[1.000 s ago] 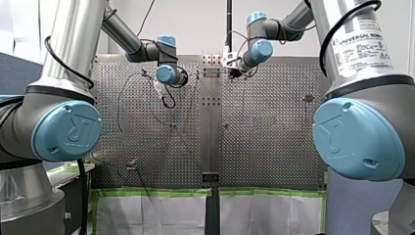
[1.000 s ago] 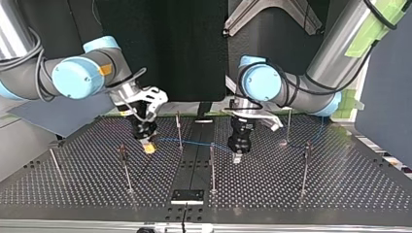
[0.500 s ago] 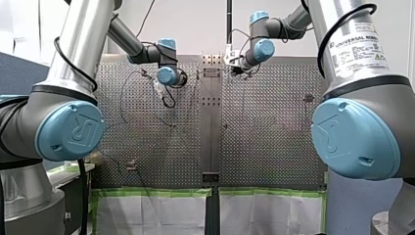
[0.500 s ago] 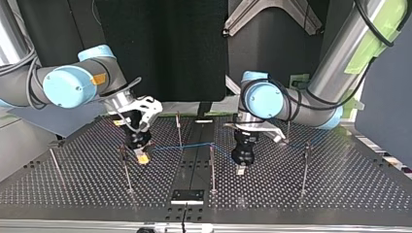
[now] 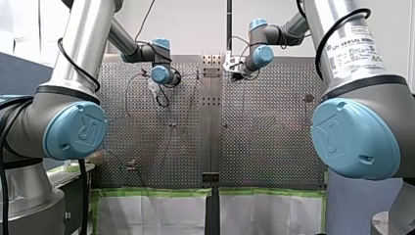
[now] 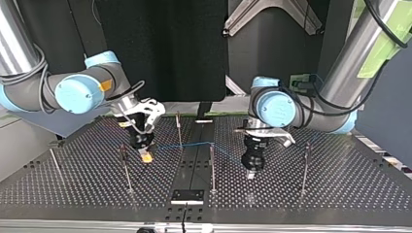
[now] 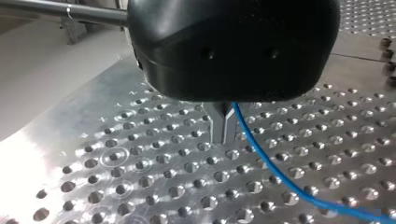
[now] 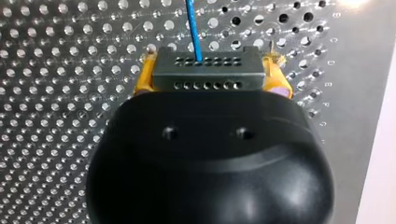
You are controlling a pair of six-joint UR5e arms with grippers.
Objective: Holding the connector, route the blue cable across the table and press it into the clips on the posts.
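My right gripper (image 8: pixel 210 67) is shut on a dark grey connector (image 8: pixel 208 80), held between its yellow pads (image 8: pixel 142 79); the blue cable (image 8: pixel 192 28) leaves the connector's front. In the top view my right gripper (image 6: pixel 145 156) hangs low over the table at the left, beside a thin post (image 6: pixel 125 167). The blue cable (image 6: pixel 194 144) runs from it past two middle posts (image 6: pixel 179 128) (image 6: pixel 212 165) toward my left gripper (image 6: pixel 250 174). My left gripper (image 7: pixel 223 129) has its metal fingers shut just above the perforated table (image 7: pixel 140 177). The blue cable (image 7: pixel 280 177) passes right beside them.
Several thin posts stand on the table, one near the top view's right (image 6: pixel 305 165) and one at its far left (image 6: pixel 56 165). A small black plate (image 6: pixel 187 195) lies at the middle of the front edge. A central seam strip (image 6: pixel 194 165) divides the table.
My left gripper has moved toward the top view's right and closer to the table's front edge. My right gripper shifted slightly forward. The cable now bends at the front middle post.
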